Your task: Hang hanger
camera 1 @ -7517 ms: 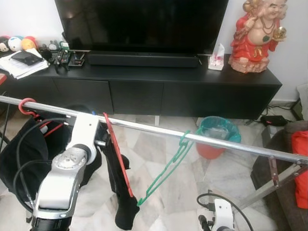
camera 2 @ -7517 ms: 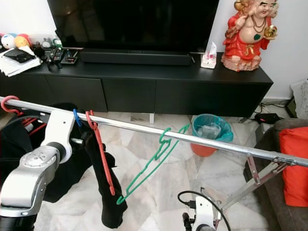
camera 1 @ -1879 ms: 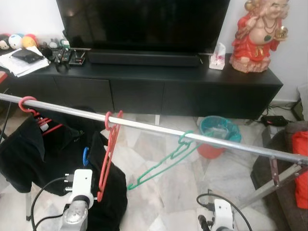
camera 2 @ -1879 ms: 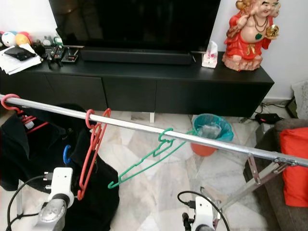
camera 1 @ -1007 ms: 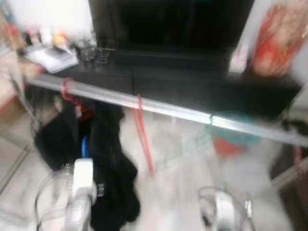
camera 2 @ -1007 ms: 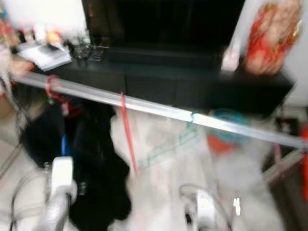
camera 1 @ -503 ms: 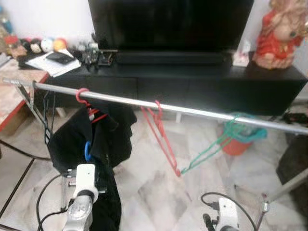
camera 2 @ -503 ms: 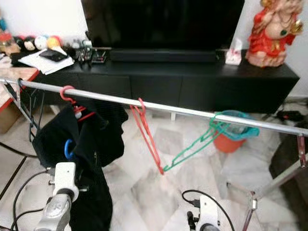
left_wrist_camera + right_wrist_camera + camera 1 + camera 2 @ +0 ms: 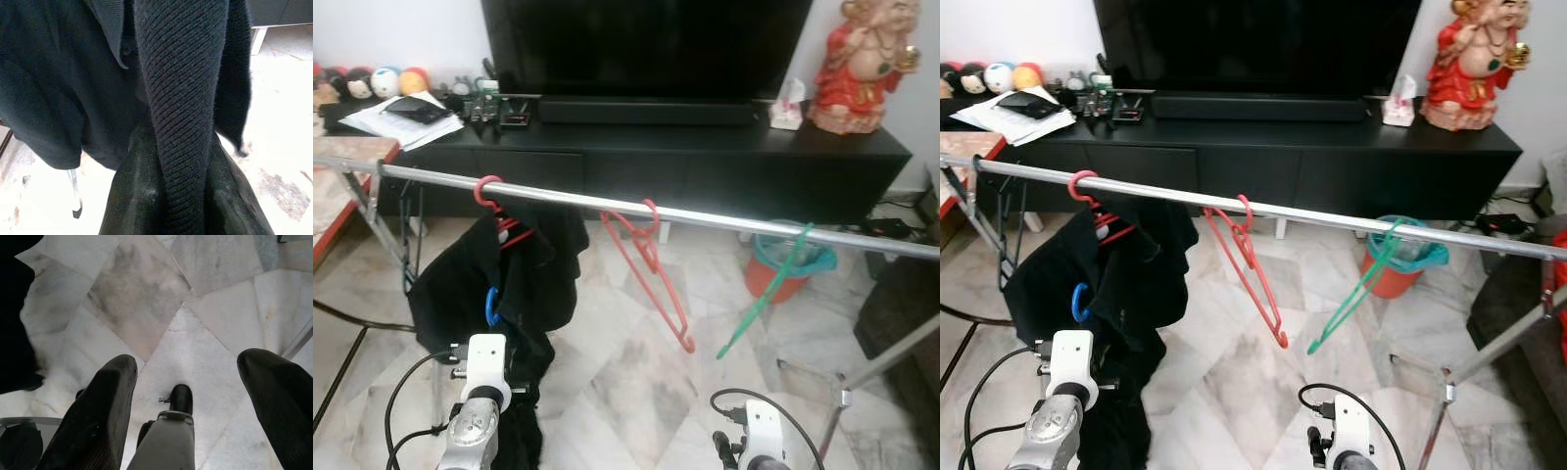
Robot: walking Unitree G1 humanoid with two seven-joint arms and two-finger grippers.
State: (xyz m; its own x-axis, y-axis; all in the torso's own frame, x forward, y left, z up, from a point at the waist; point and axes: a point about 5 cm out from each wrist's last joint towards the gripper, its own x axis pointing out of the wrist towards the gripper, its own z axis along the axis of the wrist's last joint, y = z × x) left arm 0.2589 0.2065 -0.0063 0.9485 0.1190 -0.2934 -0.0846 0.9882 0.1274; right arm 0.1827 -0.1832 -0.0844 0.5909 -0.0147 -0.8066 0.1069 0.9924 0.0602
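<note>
Beyond the rail [image 9: 705, 215] — teal-lined orange bin [image 9: 781, 269].

marble floor [image 9: 636, 382], black TV cabinet [image 9: 705, 166]

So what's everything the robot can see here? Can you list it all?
Metal rail: one, silver, crossing the room in front of the robot.
Red hanger: one bare on the rail's middle; another red hook carries the black garment at left.
Green hanger: one, on the rail, right of the red.
Blue hanger: one, among the black clothing.
TV: one, black, on a black cabinet.
Statue: one, red, cabinet's right end.
Tissue box: one, beside the statue.
Papers: cabinet's left end.
Bin: orange, teal liner, floor.
Left gripper: shut on black knit cloth.
Right gripper: open, over marble floor.
</note>
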